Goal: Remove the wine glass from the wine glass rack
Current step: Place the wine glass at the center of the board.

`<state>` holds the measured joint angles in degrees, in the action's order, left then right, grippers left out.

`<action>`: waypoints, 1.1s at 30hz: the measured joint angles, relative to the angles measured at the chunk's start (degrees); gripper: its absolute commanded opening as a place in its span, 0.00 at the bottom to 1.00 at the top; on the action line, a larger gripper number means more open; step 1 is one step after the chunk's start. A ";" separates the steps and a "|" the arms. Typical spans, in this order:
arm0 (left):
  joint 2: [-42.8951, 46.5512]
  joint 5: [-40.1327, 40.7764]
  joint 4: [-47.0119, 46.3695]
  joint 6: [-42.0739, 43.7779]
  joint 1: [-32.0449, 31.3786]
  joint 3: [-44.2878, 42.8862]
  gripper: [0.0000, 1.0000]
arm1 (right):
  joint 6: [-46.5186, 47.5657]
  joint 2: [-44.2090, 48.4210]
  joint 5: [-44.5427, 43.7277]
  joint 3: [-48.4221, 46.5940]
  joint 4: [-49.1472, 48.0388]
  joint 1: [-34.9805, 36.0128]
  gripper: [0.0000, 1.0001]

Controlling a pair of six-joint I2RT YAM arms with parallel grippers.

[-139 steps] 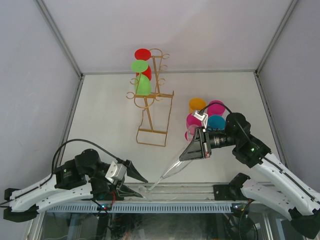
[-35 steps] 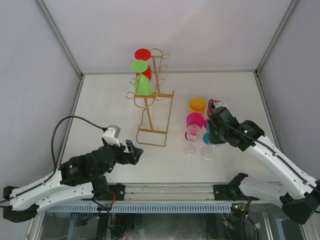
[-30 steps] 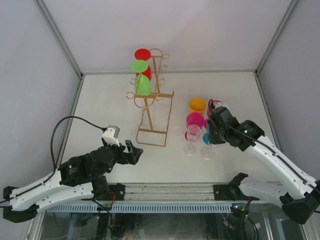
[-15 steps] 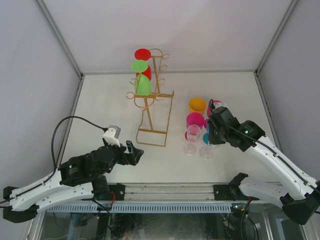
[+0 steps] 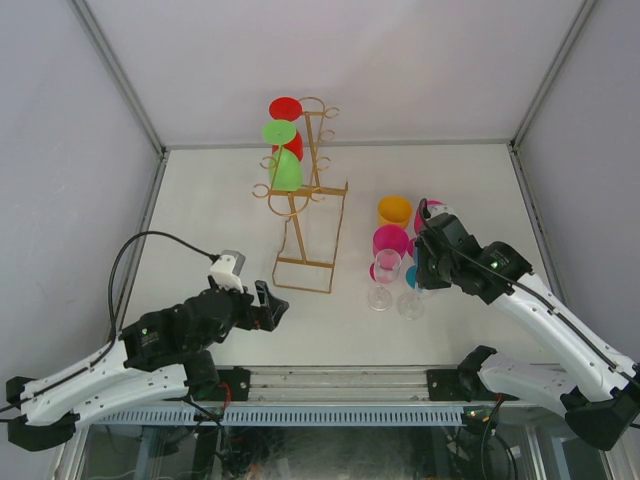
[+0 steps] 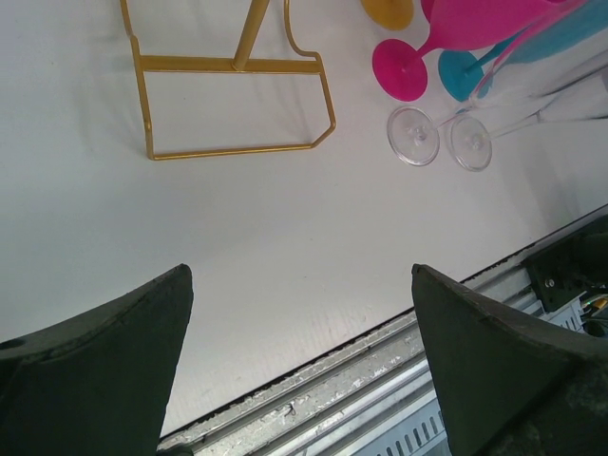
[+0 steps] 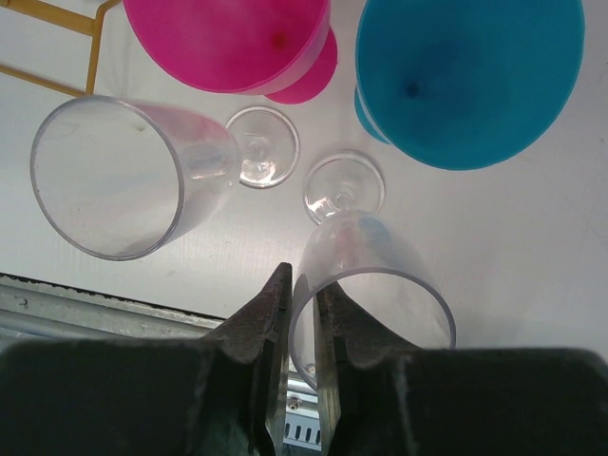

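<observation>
White table (image 5: 200, 220), right claw (image 7: 301, 285) pinching clear wine glass (image 7: 370, 252) rim, left claw (image 6: 299, 273) open

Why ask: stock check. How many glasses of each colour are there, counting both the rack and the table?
Clear glass: 2
Pink glass: 2, one mostly hidden
Blue glass: 1
Orange glass: 1
Red glass, on the rack: 1
Green glass, on the rack: 1
Total: 8
</observation>
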<state>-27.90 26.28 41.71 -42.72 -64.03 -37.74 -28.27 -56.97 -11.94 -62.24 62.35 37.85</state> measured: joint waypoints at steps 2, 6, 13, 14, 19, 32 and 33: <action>0.00 -0.13 0.02 0.26 0.20 0.00 1.00 | 0.00 -0.04 0.00 0.00 0.02 0.00 0.15; 0.00 -0.55 0.04 0.35 0.63 0.00 1.00 | 0.02 -0.33 0.02 0.00 0.00 0.00 0.20; -0.57 -2.36 0.04 1.07 2.34 -0.02 1.00 | 0.02 -0.44 -0.07 0.00 -0.02 0.00 0.21; -0.85 -2.64 0.09 1.31 2.64 -0.13 1.00 | 0.02 -0.42 -0.11 0.00 -0.02 0.00 0.21; -1.77 -4.33 0.44 2.38 4.24 -1.70 1.00 | 0.02 -0.44 -0.70 -0.02 -0.02 0.00 0.21; 2.16 -10.12 2.08 6.60 13.97 -3.54 1.00 | 0.28 -0.42 -0.81 -0.07 -0.94 -0.02 0.27; 2.47 -10.29 2.29 6.82 14.58 -3.54 1.00 | 0.31 -0.42 -0.79 -0.07 -0.98 -0.02 0.27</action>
<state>-25.43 15.99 44.01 -35.90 -49.45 -41.28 -27.97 -57.39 -12.73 -62.30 61.36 37.82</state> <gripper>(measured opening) 0.998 0.252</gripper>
